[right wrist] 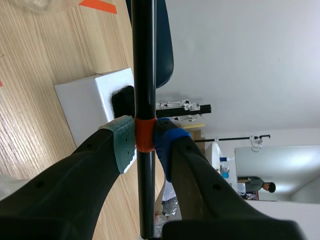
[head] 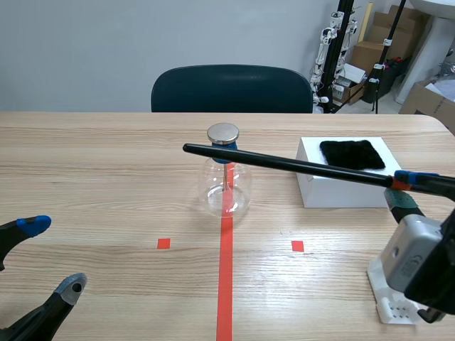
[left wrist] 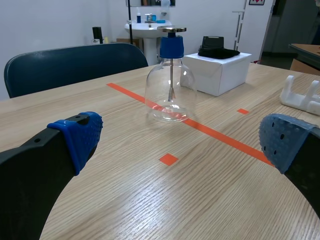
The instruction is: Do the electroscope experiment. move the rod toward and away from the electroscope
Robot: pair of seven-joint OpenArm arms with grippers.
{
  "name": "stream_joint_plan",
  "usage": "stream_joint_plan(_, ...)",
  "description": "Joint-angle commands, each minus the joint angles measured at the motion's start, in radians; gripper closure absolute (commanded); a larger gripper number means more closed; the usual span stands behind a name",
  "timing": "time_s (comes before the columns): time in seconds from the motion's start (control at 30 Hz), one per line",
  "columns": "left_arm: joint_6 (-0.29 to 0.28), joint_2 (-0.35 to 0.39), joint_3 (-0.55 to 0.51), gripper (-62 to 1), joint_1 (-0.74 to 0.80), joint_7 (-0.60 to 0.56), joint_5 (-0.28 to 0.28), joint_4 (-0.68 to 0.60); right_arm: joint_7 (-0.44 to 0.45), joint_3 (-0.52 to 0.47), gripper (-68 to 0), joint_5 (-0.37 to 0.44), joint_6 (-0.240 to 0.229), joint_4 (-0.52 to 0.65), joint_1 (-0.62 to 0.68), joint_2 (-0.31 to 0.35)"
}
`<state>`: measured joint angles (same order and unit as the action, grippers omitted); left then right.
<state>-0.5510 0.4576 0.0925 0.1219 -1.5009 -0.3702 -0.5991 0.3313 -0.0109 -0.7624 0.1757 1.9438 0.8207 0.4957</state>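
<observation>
Gripping rod (head: 284,164) with right gripper (right wrist: 145,142), tip just past top of electroscope (head: 226,186), not touching. Holding left gripper (left wrist: 177,142) wide open, empty, away from electroscope. Could topple electroscope if swung low.

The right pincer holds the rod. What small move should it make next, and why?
Probably ease the rod nearer to the electroscope's metal disc. The right pincer is shut on the rod at its orange band; the scene view shows the rod crossing by the disc, yet the left wrist view shows no rod beside it, so there seems to be a gap.
</observation>
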Motion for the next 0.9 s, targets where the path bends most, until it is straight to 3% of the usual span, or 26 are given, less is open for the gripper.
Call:
stream_joint_plan(0.0,0.000,0.014,-0.001,-62.3,0.000,-0.029,0.011,-0.009,0.002,-0.008,-6.8,0.006,0.018,0.018,-0.009,0.008)
stream_joint_plan(0.2,0.000,0.014,-0.001,-62.3,0.000,-0.029,0.011,-0.009,0.000,-0.009,-6.8,0.006,0.018,0.018,-0.009,0.014)
stream_joint_plan(0.37,0.000,0.014,-0.001,-62.3,0.000,-0.029,0.011,-0.009,0.000,-0.023,-6.8,0.008,0.095,0.018,-0.009,0.014)
stream_joint_plan(0.53,0.000,0.014,-0.001,-62.3,0.000,-0.029,0.011,-0.009,-0.006,-0.089,-6.8,0.008,0.121,0.018,-0.009,0.014)
stream_joint_plan(0.7,0.000,0.014,-0.001,-62.3,0.000,-0.029,0.011,-0.009,-0.051,-0.185,-6.8,0.064,0.120,0.018,-0.009,0.043)
stream_joint_plan(0.87,0.000,0.014,-0.001,-62.3,0.000,-0.029,0.011,-0.009,-0.159,-0.246,-6.8,0.124,0.118,0.018,-0.037,0.090)
